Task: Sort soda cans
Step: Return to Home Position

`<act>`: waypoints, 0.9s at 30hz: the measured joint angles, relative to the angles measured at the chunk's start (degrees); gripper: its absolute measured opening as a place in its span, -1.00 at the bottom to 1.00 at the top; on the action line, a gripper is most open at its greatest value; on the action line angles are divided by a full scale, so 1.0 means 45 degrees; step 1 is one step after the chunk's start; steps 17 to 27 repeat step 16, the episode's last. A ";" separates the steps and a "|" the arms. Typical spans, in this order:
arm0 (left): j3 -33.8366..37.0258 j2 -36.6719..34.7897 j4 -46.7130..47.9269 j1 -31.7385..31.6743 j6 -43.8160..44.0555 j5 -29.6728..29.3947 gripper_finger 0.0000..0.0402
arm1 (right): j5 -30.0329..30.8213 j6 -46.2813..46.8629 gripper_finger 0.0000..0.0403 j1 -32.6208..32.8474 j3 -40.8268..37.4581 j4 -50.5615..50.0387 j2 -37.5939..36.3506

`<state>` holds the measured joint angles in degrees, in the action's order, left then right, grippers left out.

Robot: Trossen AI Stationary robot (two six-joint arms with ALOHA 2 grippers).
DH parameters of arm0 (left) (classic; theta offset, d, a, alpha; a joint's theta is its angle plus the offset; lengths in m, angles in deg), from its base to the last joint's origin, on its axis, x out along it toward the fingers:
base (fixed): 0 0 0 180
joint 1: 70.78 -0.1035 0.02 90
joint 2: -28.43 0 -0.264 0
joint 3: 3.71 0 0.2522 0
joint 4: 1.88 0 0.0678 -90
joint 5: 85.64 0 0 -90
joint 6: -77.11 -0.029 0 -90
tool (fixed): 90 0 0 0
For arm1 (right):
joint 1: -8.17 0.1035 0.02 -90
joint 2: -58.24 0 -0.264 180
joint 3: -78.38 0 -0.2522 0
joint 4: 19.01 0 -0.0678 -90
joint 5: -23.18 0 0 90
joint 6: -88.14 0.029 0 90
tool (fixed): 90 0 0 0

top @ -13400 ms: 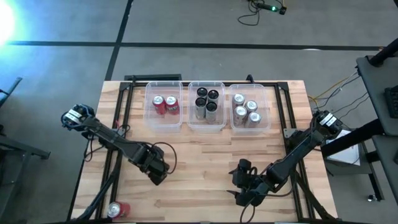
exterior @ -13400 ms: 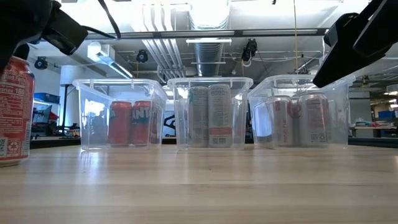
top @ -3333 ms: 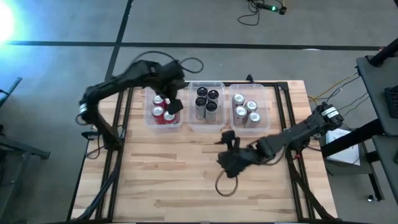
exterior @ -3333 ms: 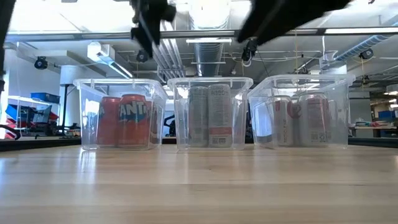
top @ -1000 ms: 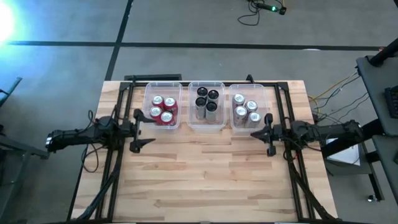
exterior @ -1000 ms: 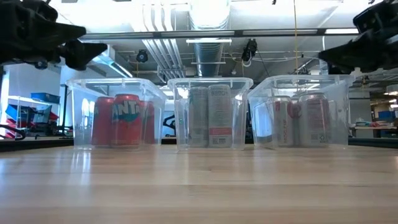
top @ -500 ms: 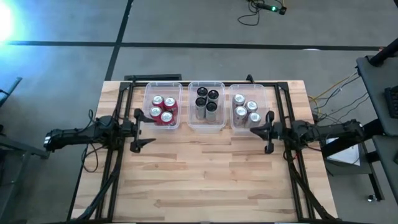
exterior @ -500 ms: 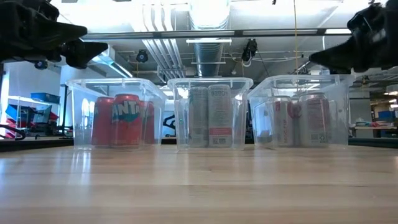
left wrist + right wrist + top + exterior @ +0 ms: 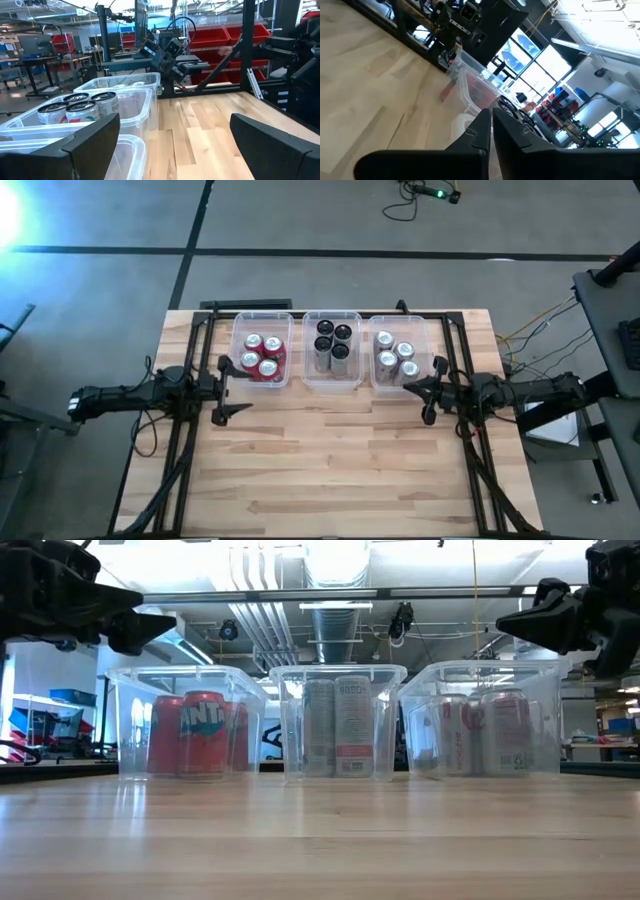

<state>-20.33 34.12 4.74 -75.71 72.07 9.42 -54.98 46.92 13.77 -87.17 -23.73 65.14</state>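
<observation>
Red soda cans (image 9: pixel 259 358), four of them, stand upright in the left clear bin (image 9: pixel 263 315) at the far side of a wooden table (image 9: pixel 320 470). Four black-topped soda cans (image 9: pixel 333 340) fill the middle bin (image 9: pixel 331 314) and four silver soda cans (image 9: pixel 396 355) the right bin (image 9: pixel 400 318). The three bins sit side by side in one row. From above, both dark arms reach in from the table's side edges, roughly level with the bins' near walls. The left gripper (image 9: pixel 228 389) hangs just in front of the left bin, its fingers spread wide apart and empty. The right gripper (image 9: pixel 412 388) hangs just in front of the right bin. Its wrist view shows the fingers drawn together with only a sliver between them, clamped on nothing.
</observation>
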 joint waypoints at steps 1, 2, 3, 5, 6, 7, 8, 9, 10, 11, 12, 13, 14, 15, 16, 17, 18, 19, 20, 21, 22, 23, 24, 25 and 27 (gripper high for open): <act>-0.0003 0.0036 0.0001 0.0000 0.0000 0.0000 0.80 | 0.0000 -0.0033 -0.94 0.0000 -0.0001 -0.0001 0.0004; 0.0001 0.0073 0.0010 0.0000 0.0000 0.0000 0.80 | 0.0000 -0.0039 -0.94 0.0000 -0.0005 -0.0005 0.0004; -0.0004 0.0109 0.0005 0.0000 0.0000 0.0000 0.80 | 0.0000 -0.0042 -0.94 0.0000 -0.0005 0.0009 0.0004; 0.0001 0.0191 0.0003 0.0000 0.0000 0.0000 0.80 | 0.0000 -0.0043 -0.94 0.0000 -0.0005 0.0031 0.0004; -0.0002 0.0230 0.0005 0.0000 0.0000 0.0000 0.80 | 0.0003 -0.0047 -0.94 0.0000 -0.0005 0.0029 0.0004; 0.0001 0.0268 0.0005 0.0000 0.0000 0.0000 0.80 | 0.0005 -0.0050 -0.94 0.0000 -0.0005 0.0029 0.0004; 0.0001 0.0310 0.0000 0.0000 0.0000 0.0000 0.80 | 0.0005 -0.0053 -0.94 0.0000 -0.0005 0.0036 0.0004; 0.0001 0.0352 0.0005 0.0000 0.0000 0.0000 0.80 | 0.0005 -0.0057 -0.94 0.0000 -0.0005 0.0040 0.0004; 0.0001 0.0397 0.0005 0.0000 0.0000 0.0000 0.80 | 0.0006 -0.0062 -0.94 0.0000 -0.0005 0.0044 0.0004; -0.0003 0.0441 0.0005 0.0000 0.0000 0.0000 0.80 | 0.0010 -0.0066 -0.94 0.0000 -0.0005 0.0044 0.0004; -0.0001 0.0481 0.0002 0.0000 0.0000 0.0000 0.80 | 0.0014 -0.0071 -0.94 0.0000 -0.0005 0.0044 0.0004; 0.0001 0.0530 0.0005 0.0000 0.0000 0.0000 0.80 | 0.0018 -0.0071 -0.94 0.0000 -0.0005 0.0049 0.0004; -0.0002 0.0575 0.0005 0.0000 0.0000 0.0000 0.80 | 0.0022 -0.0071 -0.94 0.0000 -0.0005 0.0049 0.0004; 0.0000 0.0628 0.0003 0.0000 0.0000 0.0000 0.80 | 0.0024 -0.0071 -0.94 0.0000 -0.0005 0.0049 0.0004; -0.0001 0.0676 0.0000 0.0000 0.0000 0.0000 0.80 | 0.0024 -0.0073 -0.94 0.0000 -0.0005 0.0049 0.0004; -0.0001 0.0676 0.0000 0.0000 0.0000 0.0000 0.80 | 0.0024 -0.0073 -0.94 0.0000 -0.0005 0.0049 0.0004; -0.0001 0.0676 0.0000 0.0000 0.0000 0.0000 0.80 | 0.0024 -0.0073 -0.94 0.0000 -0.0005 0.0049 0.0004; -0.0001 0.0676 0.0000 0.0000 0.0000 0.0000 0.80 | 0.0024 -0.0073 -0.94 0.0000 -0.0005 0.0049 0.0004; -0.0001 0.0676 0.0000 0.0000 0.0000 0.0000 0.80 | 0.0024 -0.0073 -0.94 0.0000 -0.0005 0.0049 0.0004; -0.0001 0.0676 0.0000 0.0000 0.0000 0.0000 0.80 | 0.0024 -0.0073 -0.94 0.0000 -0.0005 0.0049 0.0004; -0.0001 0.0676 0.0000 0.0000 0.0000 0.0000 0.80 | 0.0024 -0.0073 -0.94 0.0000 -0.0005 0.0049 0.0004; -0.0001 0.0676 0.0000 0.0000 0.0000 0.0000 0.80 | 0.0024 -0.0073 -0.94 0.0000 -0.0005 0.0049 0.0004; -0.0001 0.0676 0.0000 0.0000 0.0000 0.0000 0.80 | 0.0024 -0.0073 -0.94 0.0000 -0.0005 0.0049 0.0004; -0.0001 0.0676 0.0000 0.0000 0.0000 0.0000 0.80 | 0.0024 -0.0073 -0.94 0.0000 -0.0005 0.0049 0.0004; -0.0001 0.0676 0.0000 0.0000 0.0000 0.0000 0.80 | 0.0024 -0.0073 -0.94 0.0000 -0.0005 0.0049 0.0004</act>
